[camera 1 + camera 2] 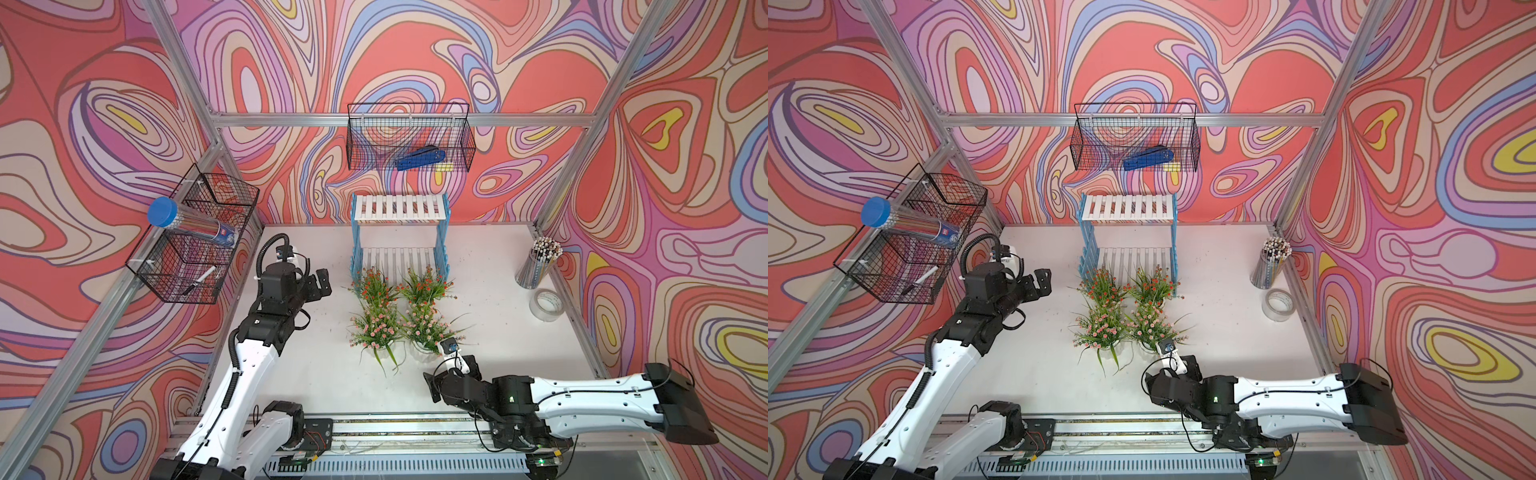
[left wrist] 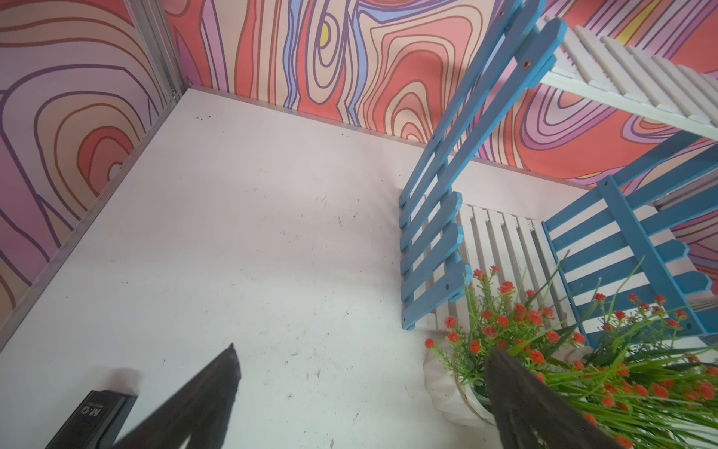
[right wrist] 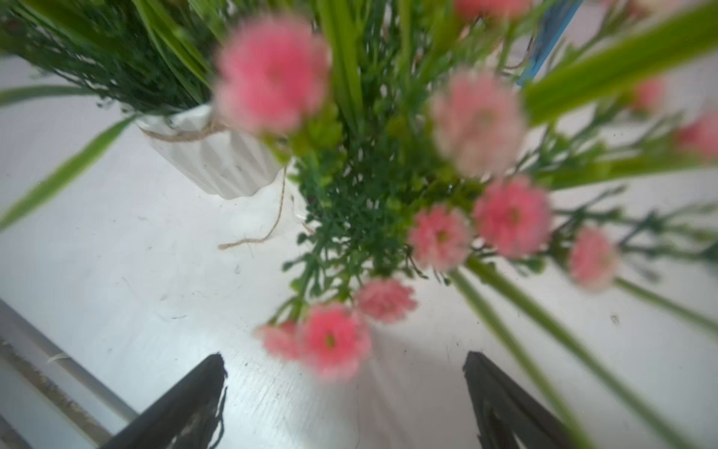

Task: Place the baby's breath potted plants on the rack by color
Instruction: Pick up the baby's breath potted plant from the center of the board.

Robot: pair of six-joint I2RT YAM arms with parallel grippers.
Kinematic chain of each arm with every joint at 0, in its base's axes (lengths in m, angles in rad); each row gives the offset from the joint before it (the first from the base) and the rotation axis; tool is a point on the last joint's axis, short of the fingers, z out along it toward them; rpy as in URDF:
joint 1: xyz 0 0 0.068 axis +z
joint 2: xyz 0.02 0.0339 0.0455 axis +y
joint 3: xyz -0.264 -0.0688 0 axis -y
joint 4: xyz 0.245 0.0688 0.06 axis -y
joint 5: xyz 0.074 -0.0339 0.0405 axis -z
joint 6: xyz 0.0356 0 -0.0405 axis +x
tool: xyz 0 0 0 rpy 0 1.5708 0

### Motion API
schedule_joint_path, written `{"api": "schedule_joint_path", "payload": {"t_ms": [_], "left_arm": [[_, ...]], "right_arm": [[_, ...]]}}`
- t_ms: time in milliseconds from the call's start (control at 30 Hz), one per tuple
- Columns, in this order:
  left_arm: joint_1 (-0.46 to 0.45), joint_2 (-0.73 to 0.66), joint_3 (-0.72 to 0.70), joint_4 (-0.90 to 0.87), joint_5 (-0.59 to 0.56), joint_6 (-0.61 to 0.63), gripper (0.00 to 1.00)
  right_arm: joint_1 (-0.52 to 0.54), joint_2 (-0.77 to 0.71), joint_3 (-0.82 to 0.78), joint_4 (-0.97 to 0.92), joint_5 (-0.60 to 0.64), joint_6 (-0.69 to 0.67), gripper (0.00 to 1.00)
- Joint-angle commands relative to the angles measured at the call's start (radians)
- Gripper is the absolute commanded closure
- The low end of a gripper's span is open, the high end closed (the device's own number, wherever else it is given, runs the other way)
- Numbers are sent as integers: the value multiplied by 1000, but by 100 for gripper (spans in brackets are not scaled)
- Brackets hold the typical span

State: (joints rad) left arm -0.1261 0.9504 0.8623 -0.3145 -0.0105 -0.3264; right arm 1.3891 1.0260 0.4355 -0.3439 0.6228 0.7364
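The white desk (image 1: 316,374) carried the rack (image 1: 400,208): white slatted boards between light blue wavy-edged frames. Above the rack, a black wire mesh basket (image 1: 365,141) held a blue object (image 1: 420,159). Four baby's breath potted plants (image 1: 426,291) in white ribbed pots stood just before the rack, red-orange pair (image 1: 374,286) nearer to it, pale pink pair (image 1: 376,330) farther. The left gripper (image 2: 363,350) and right gripper (image 3: 345,357) were both spread, holding nothing.

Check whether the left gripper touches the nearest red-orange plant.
Apart. In both top views, bare table shows between the open left gripper and the nearest red-orange plant.
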Motion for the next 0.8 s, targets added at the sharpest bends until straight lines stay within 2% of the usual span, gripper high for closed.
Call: {"api": "schedule_joint_path", "payload": {"t_ms": [0, 167, 400, 633, 767], "left_arm": [[-7, -28, 24, -43, 7, -1, 0], [-9, -40, 29, -68, 3, 6, 0], [-18, -50, 24, -77, -6, 1, 0], [-30, -38, 33, -70, -6, -7, 0], [-32, -36, 35, -73, -14, -3, 0]], "right_arm": [[5, 13, -56, 232, 89, -50, 2], [4, 12, -148, 446, 111, -161, 2], [-15, 103, -202, 683, 128, -274, 2], [-152, 214, -200, 851, 25, -337, 2], [-196, 286, -165, 905, -29, -382, 2]]}}
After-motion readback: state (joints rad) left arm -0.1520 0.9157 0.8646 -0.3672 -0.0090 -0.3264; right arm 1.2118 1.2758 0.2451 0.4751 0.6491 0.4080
